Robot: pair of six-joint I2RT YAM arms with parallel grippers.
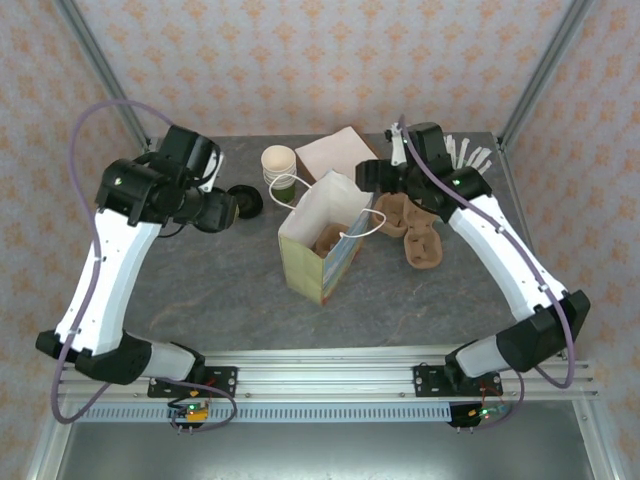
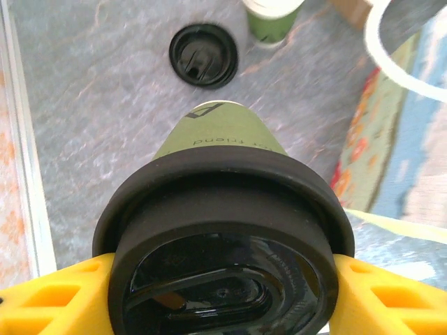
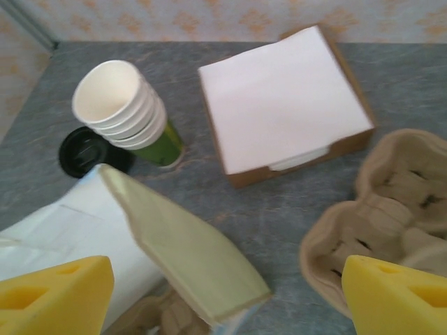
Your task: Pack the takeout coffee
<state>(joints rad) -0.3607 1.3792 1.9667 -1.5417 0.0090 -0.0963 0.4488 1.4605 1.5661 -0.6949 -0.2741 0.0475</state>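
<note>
- The takeout coffee [image 2: 222, 174] is held over the left part of the surface [image 1: 200, 290] by the left gripper [image 1: 218, 211]. Its jaws are partly closed, with yellow fingers [image 2: 49, 296] pressed against both sides of the black lid.
- A loose black lid [image 2: 203, 55] lies on the surface just beyond the cup, and the stack of cups [image 1: 279, 164] is a bit farther.
- The paper bag [image 1: 322, 243] stands open mid-surface, right of the coffee.
- The right gripper [image 3: 225, 296] hangs over the bag's far right rim, jaws wide open and holding nothing.
- The napkin box [image 3: 283, 105] sits just behind the bag, with the cup carriers [image 1: 412, 232] to the right.
</note>
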